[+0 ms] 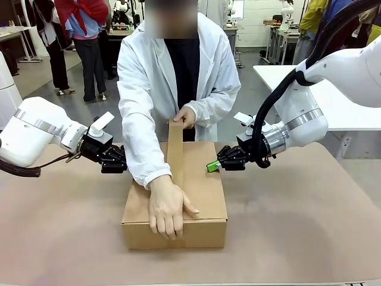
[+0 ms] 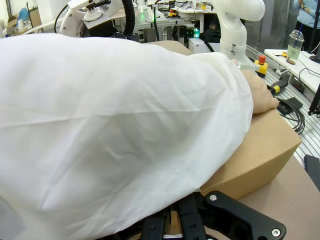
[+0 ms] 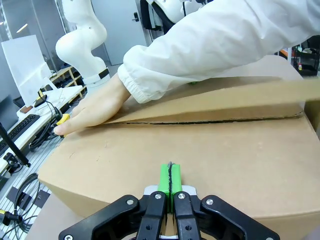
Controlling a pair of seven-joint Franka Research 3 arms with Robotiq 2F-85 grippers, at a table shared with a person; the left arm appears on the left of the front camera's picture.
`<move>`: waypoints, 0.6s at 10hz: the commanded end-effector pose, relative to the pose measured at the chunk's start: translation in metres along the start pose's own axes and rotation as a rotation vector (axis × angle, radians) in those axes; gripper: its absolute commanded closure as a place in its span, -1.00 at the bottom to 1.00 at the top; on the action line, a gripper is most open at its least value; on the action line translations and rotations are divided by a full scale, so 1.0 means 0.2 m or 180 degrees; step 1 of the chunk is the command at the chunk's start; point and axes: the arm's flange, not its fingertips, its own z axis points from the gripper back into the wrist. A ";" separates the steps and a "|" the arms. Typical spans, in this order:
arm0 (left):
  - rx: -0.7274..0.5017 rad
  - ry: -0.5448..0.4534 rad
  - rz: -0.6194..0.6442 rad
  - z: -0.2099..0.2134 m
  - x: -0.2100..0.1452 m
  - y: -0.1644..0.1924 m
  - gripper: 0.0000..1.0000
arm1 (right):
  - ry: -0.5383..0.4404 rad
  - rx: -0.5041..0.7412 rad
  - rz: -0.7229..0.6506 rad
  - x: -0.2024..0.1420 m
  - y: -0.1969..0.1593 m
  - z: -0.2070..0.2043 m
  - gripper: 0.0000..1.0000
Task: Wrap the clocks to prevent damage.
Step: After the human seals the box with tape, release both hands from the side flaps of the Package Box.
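Brown-topped counter (image 1: 309, 226) carries a closed cardboard box (image 1: 202, 190) the person is taping, presumably with the fragile, soft-wrapped clocks inside, so it wants flat-sided holds, while left pincer (image 1: 116, 159) and right pincer (image 1: 213, 166) flank it, pressed together, empty.

One brown cardboard box (image 1: 196, 196) sits on one table (image 1: 309, 226), with one strip of brown tape (image 1: 175, 149) running up from its top. Two hands belong to the one person at the far side: one (image 1: 168, 207) flat on the box, the other (image 1: 186, 116) at the strip's upper end. Two grippers flank the box, the left gripper (image 1: 119, 159) and the right gripper (image 1: 213, 166).
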 end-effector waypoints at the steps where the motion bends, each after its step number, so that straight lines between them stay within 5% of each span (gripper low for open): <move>1: 0.0021 0.0040 -0.0005 -0.01 0.00 0.00 0.98 | 0.0050 -0.0056 -0.0022 -0.02 0.01 -0.01 0.98; 6: 0.0021 0.0040 -0.0005 -0.01 0.00 0.00 0.98 | 0.0050 -0.0056 -0.0022 -0.02 0.01 -0.01 0.98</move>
